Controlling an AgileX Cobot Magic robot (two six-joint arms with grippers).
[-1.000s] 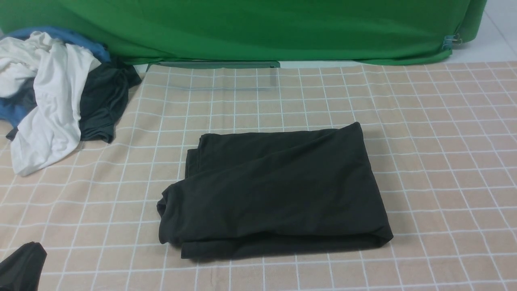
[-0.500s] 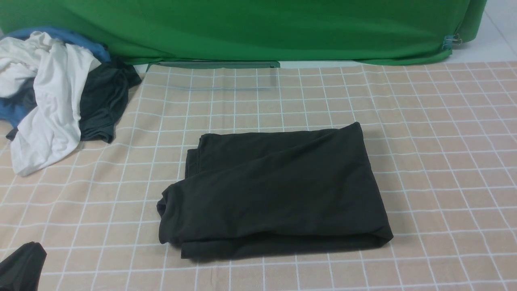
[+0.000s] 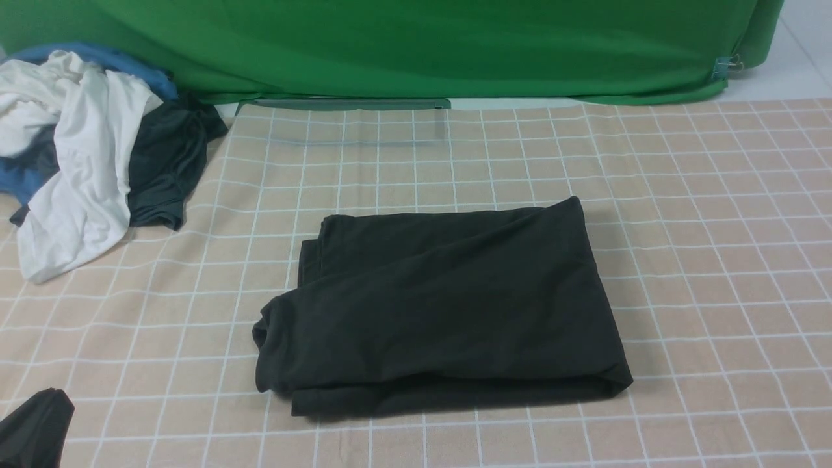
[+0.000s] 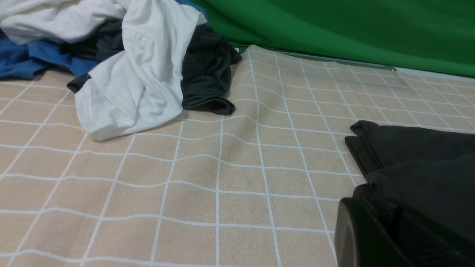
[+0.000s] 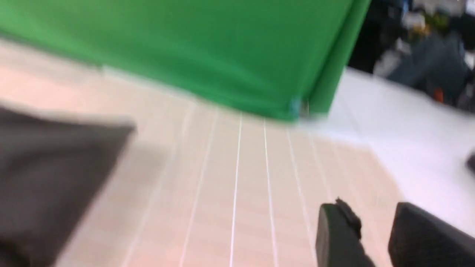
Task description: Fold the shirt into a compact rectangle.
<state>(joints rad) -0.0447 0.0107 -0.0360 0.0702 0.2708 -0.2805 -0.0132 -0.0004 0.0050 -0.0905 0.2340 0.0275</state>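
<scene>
Shirt: you see the black shirt [image 3: 442, 305] folded into a rough rectangle in the middle of the desk [image 3: 715, 260], with layered edges showing along its near side and at its left end.
Shirt contact: nothing touches it in the front view; no arm reaches over it.
Cover: you have a beige cloth with a white grid over the desk, slightly rippled near the pile.
Pile: a heap of clothes [image 3: 84, 149] sits at the far left corner, well apart from the shirt, with a white garment [image 3: 78, 188] on top, a dark one [image 3: 166, 169] beside it and blue cloth under them.
Backdrop: a green sheet [image 3: 416, 45] hangs along the far edge, clipped at its right end.
Left end effector: its black body [image 4: 389, 237] shows low in the left wrist view, just beside the shirt's left end; its jaws are closed with nothing in them.
Right end effector: you see the right end effector [image 5: 374, 237] in a blurred wrist view, two dark fingers [image 5: 337, 233] parted with a gap and nothing between them, over bare cloth to the right of the shirt.
</scene>
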